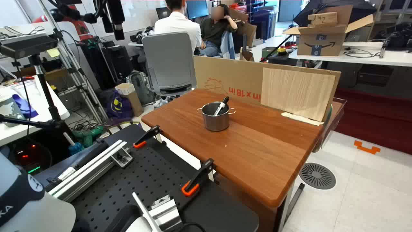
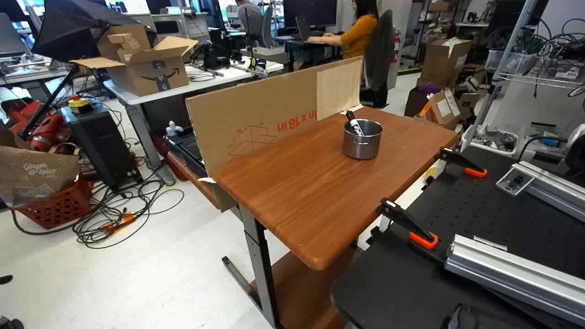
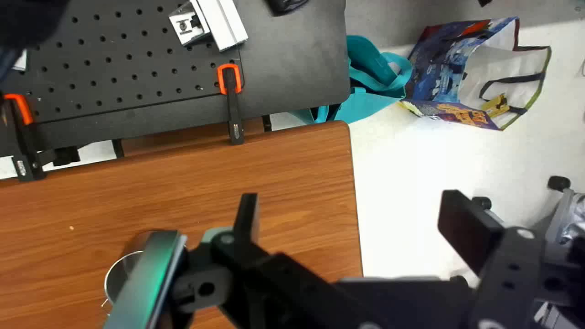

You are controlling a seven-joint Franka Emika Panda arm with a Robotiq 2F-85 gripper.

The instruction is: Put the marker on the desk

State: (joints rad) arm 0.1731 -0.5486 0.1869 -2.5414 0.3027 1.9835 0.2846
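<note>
The marker, black with a white middle band, leans inside the grey metal cup in both exterior views, as the marker [image 1: 222,105] and the cup [image 1: 216,123] show; its black end sticks up over the rim. The marker [image 2: 354,122] and the cup [image 2: 361,147] also show from another side. The cup stands on the reddish-brown desk [image 1: 257,153]. In the wrist view my gripper [image 3: 349,196] is open and empty, above the right edge of the desk [image 3: 137,196]. The cup [image 3: 118,276] is partly hidden behind the gripper there, and the marker is hidden.
A cardboard panel [image 2: 256,123] with a pale plywood board [image 1: 297,93] stands along the desk's far edge. A black perforated bench [image 1: 154,174] adjoins the near edge. Two black and orange clamps, one [image 1: 199,177] and another [image 1: 146,137], stick up where they meet.
</note>
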